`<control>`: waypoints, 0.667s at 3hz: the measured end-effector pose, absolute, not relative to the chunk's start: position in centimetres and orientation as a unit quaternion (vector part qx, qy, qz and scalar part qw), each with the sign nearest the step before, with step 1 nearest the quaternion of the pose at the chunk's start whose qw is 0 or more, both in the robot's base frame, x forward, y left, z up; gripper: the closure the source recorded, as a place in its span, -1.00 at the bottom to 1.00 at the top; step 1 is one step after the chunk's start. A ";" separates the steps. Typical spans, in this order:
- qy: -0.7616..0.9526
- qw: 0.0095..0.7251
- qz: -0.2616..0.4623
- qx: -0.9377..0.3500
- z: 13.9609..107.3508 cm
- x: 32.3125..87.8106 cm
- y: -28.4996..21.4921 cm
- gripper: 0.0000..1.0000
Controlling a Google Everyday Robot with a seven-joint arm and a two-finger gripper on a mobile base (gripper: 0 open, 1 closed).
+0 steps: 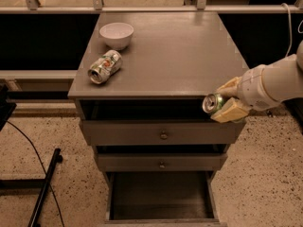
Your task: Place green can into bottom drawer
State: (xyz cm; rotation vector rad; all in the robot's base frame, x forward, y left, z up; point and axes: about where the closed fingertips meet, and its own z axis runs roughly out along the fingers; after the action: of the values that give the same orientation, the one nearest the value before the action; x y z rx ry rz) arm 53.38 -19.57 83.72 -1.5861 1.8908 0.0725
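At right middle of the frame, the end effector (225,101) grips the green can (212,103), its long axis roughly horizontal, just off the table's (170,56) front right corner. The open bottom drawer (161,200) lies well below and to the left.

The gripper (223,100), at the right edge of the frame around mid-height, has two cream-yellow, wedge-shaped fingers (230,111) with a matte look. Behind it, the arm (277,82) is smooth, white and rounded, thickening toward the frame edge.
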 end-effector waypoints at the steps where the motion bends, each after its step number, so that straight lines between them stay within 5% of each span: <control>1: 0.727 0.358 0.041 -0.585 81.4 51.8 -18.1 1.00; 2: 0.739 0.406 0.057 -0.535 78.3 49.2 -17.9 1.00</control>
State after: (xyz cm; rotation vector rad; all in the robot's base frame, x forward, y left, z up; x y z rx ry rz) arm 49.19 -17.91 78.34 -1.3500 1.8635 0.1429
